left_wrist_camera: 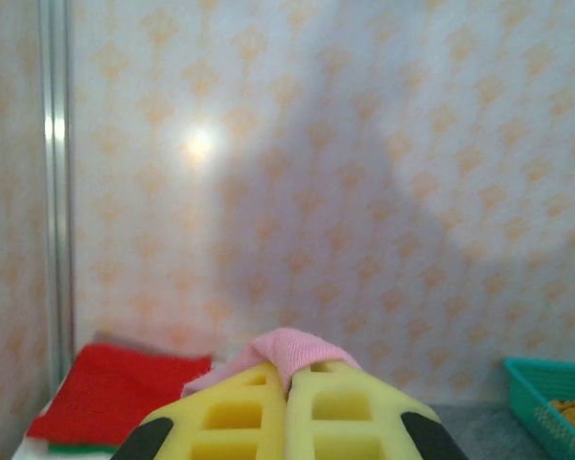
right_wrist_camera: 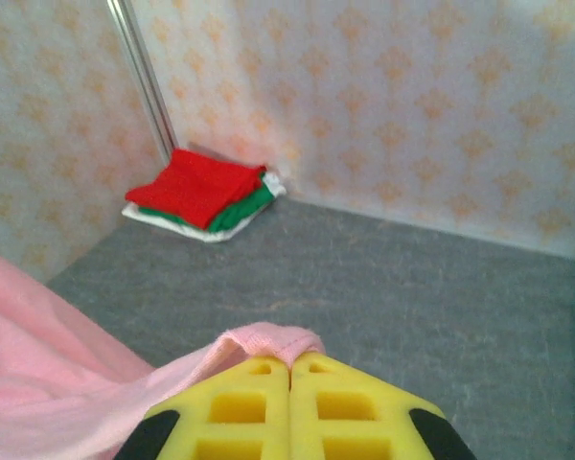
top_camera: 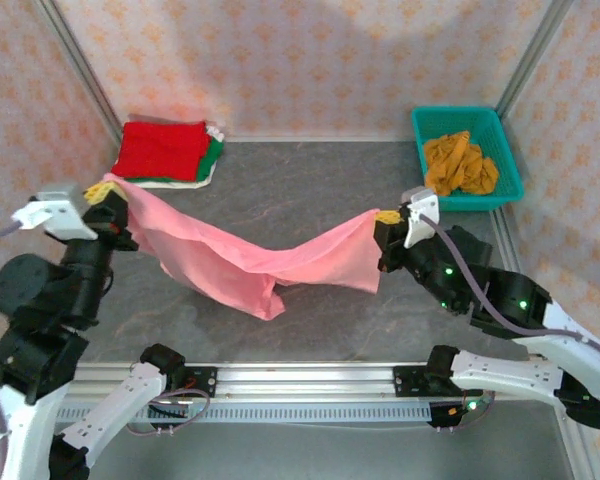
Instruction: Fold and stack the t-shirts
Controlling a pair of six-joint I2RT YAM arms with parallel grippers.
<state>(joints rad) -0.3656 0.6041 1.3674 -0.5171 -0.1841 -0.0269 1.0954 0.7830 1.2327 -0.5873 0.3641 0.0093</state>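
- The left gripper is shut tight on one end of the pink t-shirt. In its wrist view, a little bump of pink cloth pokes out between the yellow fingers.
- The right gripper is shut tight on the other end of the same shirt. It pinches a small pink edge.
- The pink shirt hangs between the two grippers like a hammock, from the left side to the right side. It sags in the middle, and its lowest part seems to rest on the grey table, near the front.
- In the far left corner sits a neat pile. The red t-shirt is on top, the green t-shirt is under it, and the white t-shirt is at the bottom.
- The mustard-orange t-shirt lies bunched up in the teal basket, far right.
- The pink shirt looks soft, light and floppy. It will not keep a shape by itself, and it will likely droop wherever nothing holds it.
- Thin cloth could slip out of a weak pinch, so a firm hold on a corner or hem seems best.
- Two holds far apart, like these, should let the arms pull it flat.
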